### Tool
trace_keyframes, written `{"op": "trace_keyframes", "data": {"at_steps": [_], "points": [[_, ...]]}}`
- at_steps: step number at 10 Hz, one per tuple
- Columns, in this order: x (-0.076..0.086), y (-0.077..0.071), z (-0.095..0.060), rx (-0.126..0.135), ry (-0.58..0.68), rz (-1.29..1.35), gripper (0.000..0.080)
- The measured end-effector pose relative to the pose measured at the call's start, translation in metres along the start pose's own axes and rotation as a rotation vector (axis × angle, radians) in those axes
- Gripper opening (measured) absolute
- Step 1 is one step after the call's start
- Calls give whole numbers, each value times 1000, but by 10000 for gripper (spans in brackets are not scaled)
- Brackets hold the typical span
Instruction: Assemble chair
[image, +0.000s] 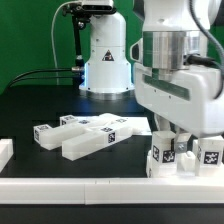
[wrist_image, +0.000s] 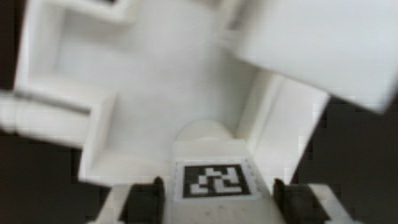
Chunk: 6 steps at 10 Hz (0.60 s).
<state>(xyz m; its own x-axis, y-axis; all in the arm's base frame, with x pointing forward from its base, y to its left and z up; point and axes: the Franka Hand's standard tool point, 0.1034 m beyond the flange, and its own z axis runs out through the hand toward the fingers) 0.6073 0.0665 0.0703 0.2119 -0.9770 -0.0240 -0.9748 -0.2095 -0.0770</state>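
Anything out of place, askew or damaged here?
Nothing stands out as damaged or spilled. The loose white blocky plastic chair parts lie at mixed angles in a cluster mid-table, as unassembled pieces would. The gripper sits around a tagged white chair part at the exterior view's right.

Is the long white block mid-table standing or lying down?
Lying down: the long white blocky plastic chair part rests lengthwise, its long side flat on the black table.
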Motion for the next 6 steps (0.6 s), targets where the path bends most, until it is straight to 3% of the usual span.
{"op": "trace_keyframes", "data": {"at_steps": [6], "points": [[4, 1, 1, 11, -40, 436, 284]]}}
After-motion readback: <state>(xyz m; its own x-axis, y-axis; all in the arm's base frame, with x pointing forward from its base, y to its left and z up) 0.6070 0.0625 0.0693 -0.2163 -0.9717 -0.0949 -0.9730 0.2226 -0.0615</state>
